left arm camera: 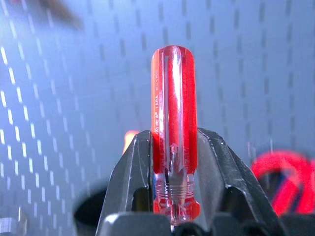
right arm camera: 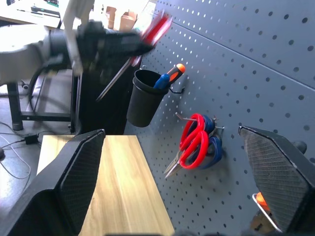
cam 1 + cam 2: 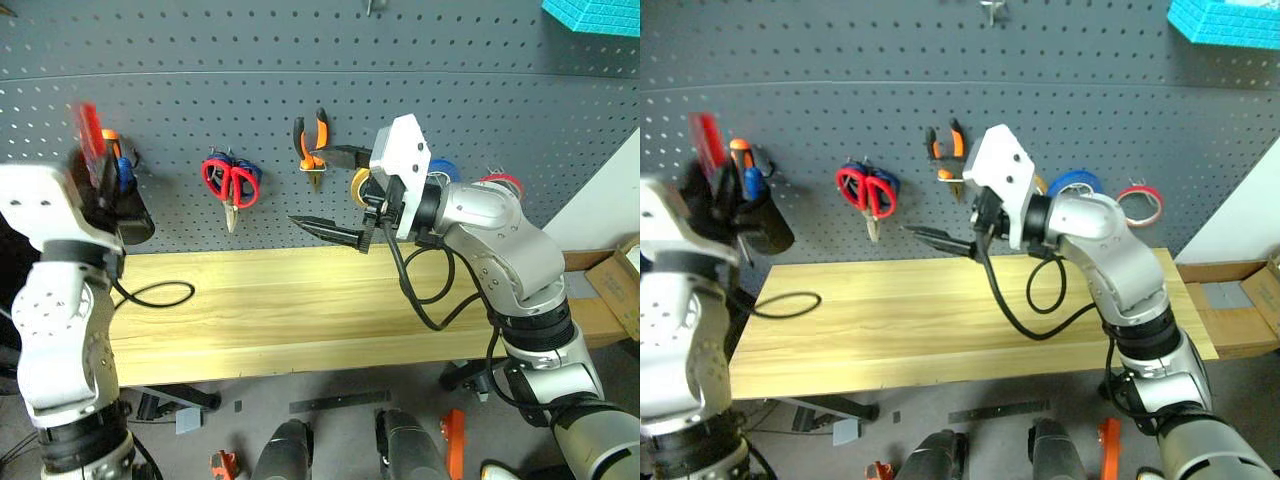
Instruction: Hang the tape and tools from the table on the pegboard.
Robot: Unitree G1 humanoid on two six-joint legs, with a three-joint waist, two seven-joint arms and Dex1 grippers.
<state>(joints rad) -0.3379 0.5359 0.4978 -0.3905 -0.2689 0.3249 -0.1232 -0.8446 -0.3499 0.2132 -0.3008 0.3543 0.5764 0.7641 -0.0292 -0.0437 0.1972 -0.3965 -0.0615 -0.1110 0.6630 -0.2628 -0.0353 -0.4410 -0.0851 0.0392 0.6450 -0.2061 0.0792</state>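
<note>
1. The left gripper [image 1: 173,196] is clamped on the screwdriver [image 1: 173,123], its clear red handle standing up between the two fingers. It is up by the board's left side, close to the black cup [image 2: 144,97] hanging there.
2. That cup already holds an orange-handled and a blue-handled tool, so I judge it to be the screwdriver's place. The shaft needs to point down before it goes in.
3. Bring the tip over the cup's open mouth, beside the handles already in it, then lower straight and let go only once the shaft is well inside.
4. The grip is low on the handle; a quick swing could tip it, so move slowly.
5. The right gripper [image 3: 330,190] has its jaws wide apart and empty, above the table's [image 3: 300,310] back edge in front of the pegboard [image 3: 300,60]. Keep it clear.
6. The red scissors [image 3: 232,185], pliers [image 3: 312,145] and red tape [image 3: 1140,203] already hang on the board.
</note>
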